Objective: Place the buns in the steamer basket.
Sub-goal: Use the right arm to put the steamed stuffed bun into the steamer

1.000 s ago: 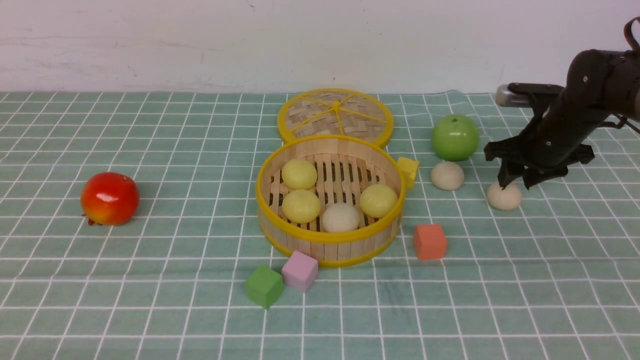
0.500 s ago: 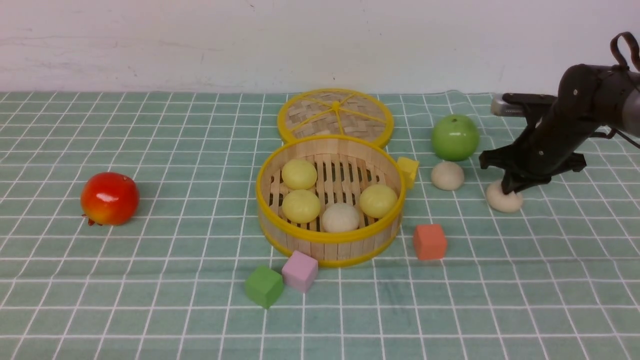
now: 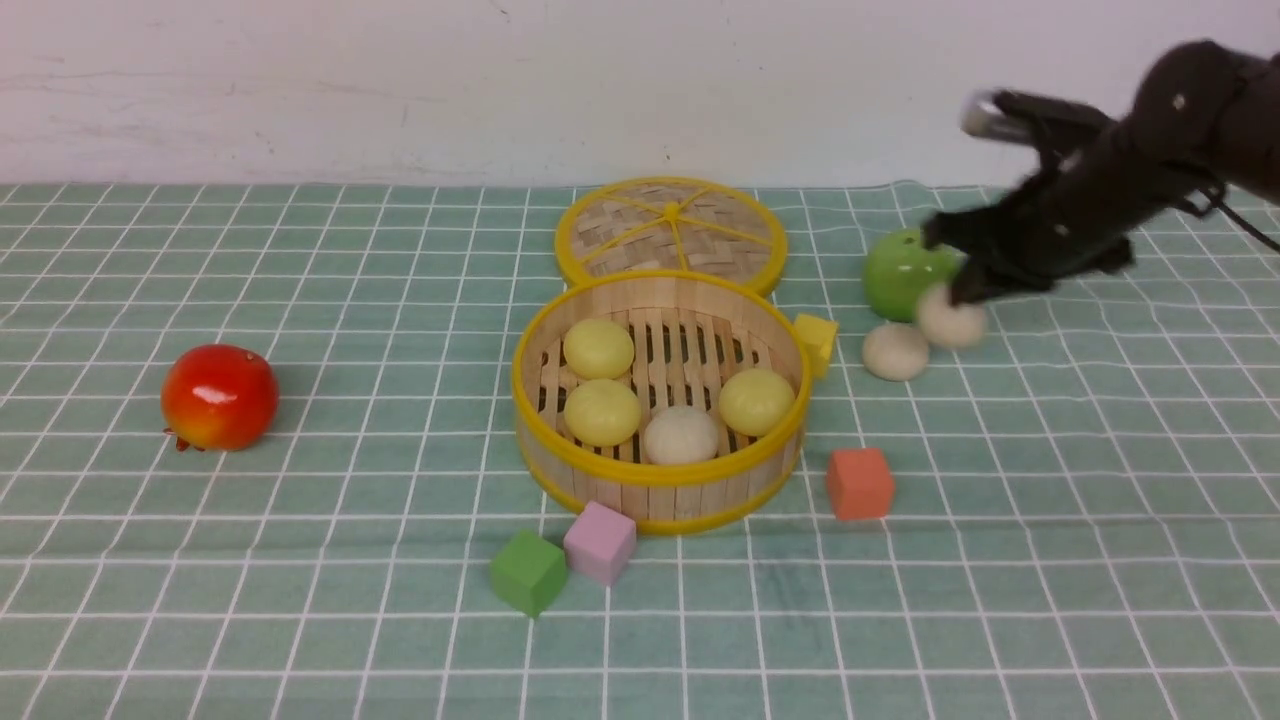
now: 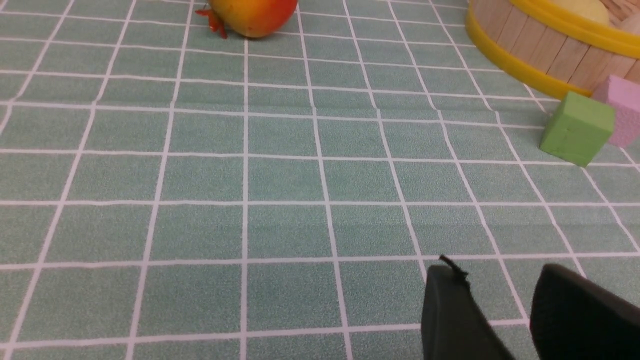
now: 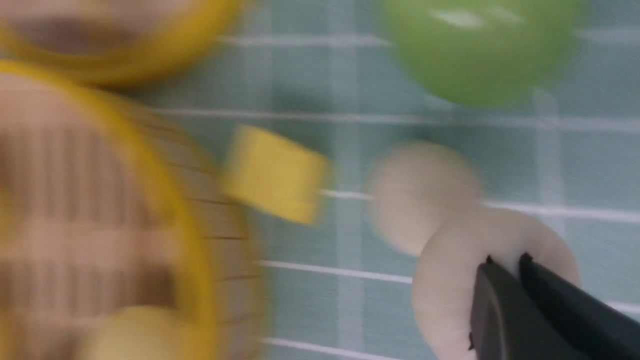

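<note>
Blurring right gripper (image 3: 968, 292), pinched bun (image 3: 950, 322)

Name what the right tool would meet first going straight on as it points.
Probably the loose beige bun: the right tool, shut on a second bun, points down toward it, though depth is unclear.

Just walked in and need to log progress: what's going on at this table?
The right hand grips a beige bun in the air near the green apple, right of the steamer basket. Three yellow buns and a fourth bun, beige, sit in the basket already. The last bun lies on the cloth by the yellow cube. The left hand is open and empty, low over the cloth.
</note>
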You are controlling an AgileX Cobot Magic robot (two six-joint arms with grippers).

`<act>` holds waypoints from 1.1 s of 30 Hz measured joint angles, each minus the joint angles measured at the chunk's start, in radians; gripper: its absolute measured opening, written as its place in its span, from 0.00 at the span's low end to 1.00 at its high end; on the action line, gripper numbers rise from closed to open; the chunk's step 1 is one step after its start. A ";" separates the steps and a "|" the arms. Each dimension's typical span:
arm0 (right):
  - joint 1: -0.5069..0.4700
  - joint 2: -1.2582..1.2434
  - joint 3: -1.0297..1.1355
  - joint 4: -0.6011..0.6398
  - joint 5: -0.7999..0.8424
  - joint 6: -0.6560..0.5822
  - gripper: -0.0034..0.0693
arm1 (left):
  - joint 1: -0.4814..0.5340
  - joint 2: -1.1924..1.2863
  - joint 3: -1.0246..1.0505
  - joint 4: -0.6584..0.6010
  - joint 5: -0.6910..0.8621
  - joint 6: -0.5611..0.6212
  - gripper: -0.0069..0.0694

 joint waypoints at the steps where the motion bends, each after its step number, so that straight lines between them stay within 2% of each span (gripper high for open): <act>1: 0.021 -0.007 0.000 0.030 -0.010 -0.022 0.05 | 0.000 0.000 0.000 0.000 0.000 0.000 0.40; 6: 0.151 -0.007 0.000 0.182 -0.060 -0.148 0.05 | 0.000 0.000 0.000 0.000 0.000 0.000 0.40; 12: 0.241 0.034 0.000 0.225 -0.139 -0.223 0.05 | 0.000 0.000 0.000 0.000 0.000 0.000 0.40; 27: 0.273 0.149 0.000 0.214 -0.185 -0.238 0.05 | 0.000 0.000 0.000 0.000 0.000 0.000 0.40; 31: 0.273 0.149 0.000 0.214 -0.188 -0.238 0.09 | 0.000 0.000 0.000 0.000 0.000 0.000 0.40; 33: 0.273 0.149 0.000 0.214 -0.188 -0.238 0.15 | 0.000 0.000 0.000 0.000 0.000 0.000 0.40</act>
